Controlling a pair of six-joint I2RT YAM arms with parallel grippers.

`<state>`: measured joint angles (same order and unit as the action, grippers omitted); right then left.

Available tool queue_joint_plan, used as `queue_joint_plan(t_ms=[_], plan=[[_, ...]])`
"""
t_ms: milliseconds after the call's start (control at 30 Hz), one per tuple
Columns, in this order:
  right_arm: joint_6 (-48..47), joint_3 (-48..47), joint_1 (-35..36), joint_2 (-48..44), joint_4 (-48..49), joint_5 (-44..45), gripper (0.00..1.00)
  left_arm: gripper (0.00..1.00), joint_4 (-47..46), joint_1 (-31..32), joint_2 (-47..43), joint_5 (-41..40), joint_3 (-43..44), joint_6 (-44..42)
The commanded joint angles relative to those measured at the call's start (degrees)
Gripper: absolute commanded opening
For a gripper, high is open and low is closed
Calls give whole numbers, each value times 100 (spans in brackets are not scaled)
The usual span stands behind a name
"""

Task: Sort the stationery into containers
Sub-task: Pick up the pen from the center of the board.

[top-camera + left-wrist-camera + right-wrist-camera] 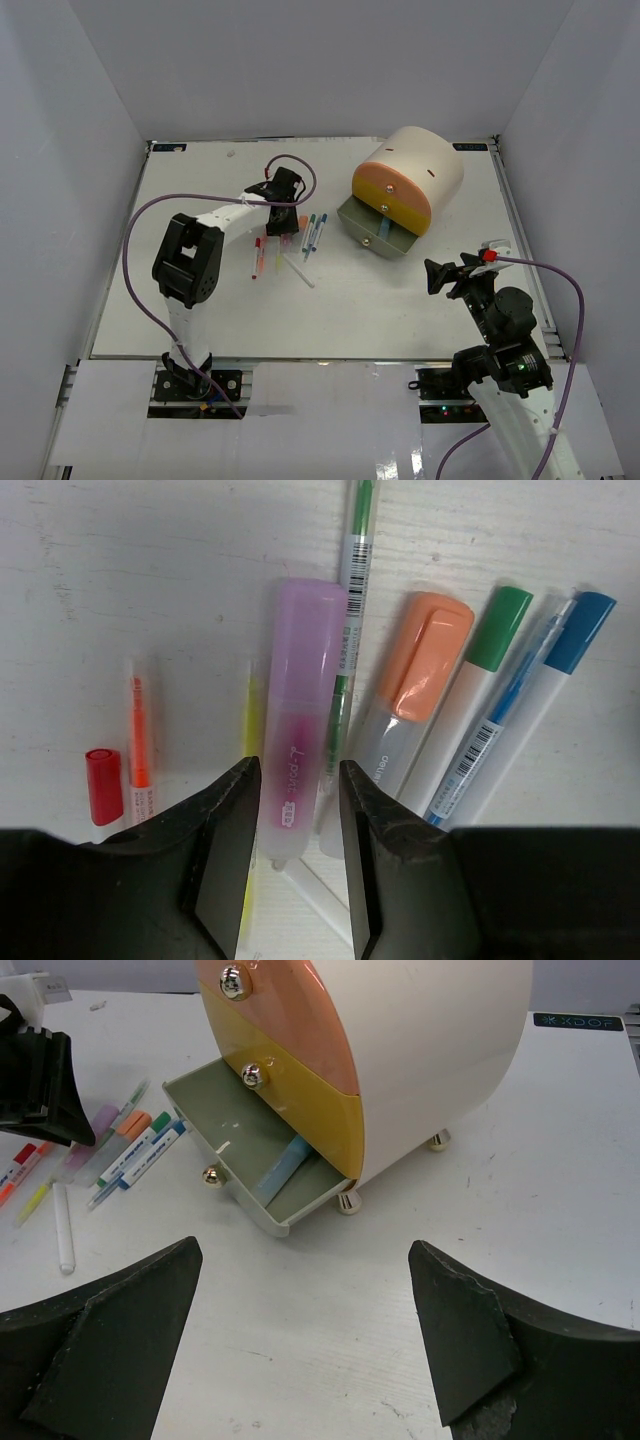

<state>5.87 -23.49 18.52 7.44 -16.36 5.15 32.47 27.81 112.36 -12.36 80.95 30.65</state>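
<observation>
We find the left gripper (298, 780) low over the pile of pens (295, 245), left of centre in the top view. Its fingers are narrow and set either side of the purple marker (305, 670), in line with its barrel. We judge this is to pinch that one alone and leave the green pen (357, 560) and orange marker (430, 660) just beside it. Whether the pads touch it yet we cannot tell.

The right gripper (305, 1340) hangs wide and empty at lower right, facing the organiser (440, 1060), probably parked out of the other arm's way.

Only the left wrist view shows the marker between the fingers; from above the gripper hides it. The right wrist view shows best the grey drawer (235, 1125) pulled out with a blue bar (283, 1165) inside. Above it, the yellow drawer (290, 1080) and pink drawer (280, 1010) are shut.
</observation>
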Motion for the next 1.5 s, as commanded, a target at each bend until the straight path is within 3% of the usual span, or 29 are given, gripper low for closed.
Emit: queue_joint_plan(t_ms=[0,667,1200,1467], plan=[[55,46,37,-50,300,-23,90,48,5,-74,-47,102,167,-24],[55,81,28,-41,353,-102,91,46,23,-197,120,32,53,-77],[55,99,37,-76,370,-102,91,39,31,-232,84,207,158,-121],[55,107,37,-85,370,-102,91,41,40,-232,199,181,105,-95]])
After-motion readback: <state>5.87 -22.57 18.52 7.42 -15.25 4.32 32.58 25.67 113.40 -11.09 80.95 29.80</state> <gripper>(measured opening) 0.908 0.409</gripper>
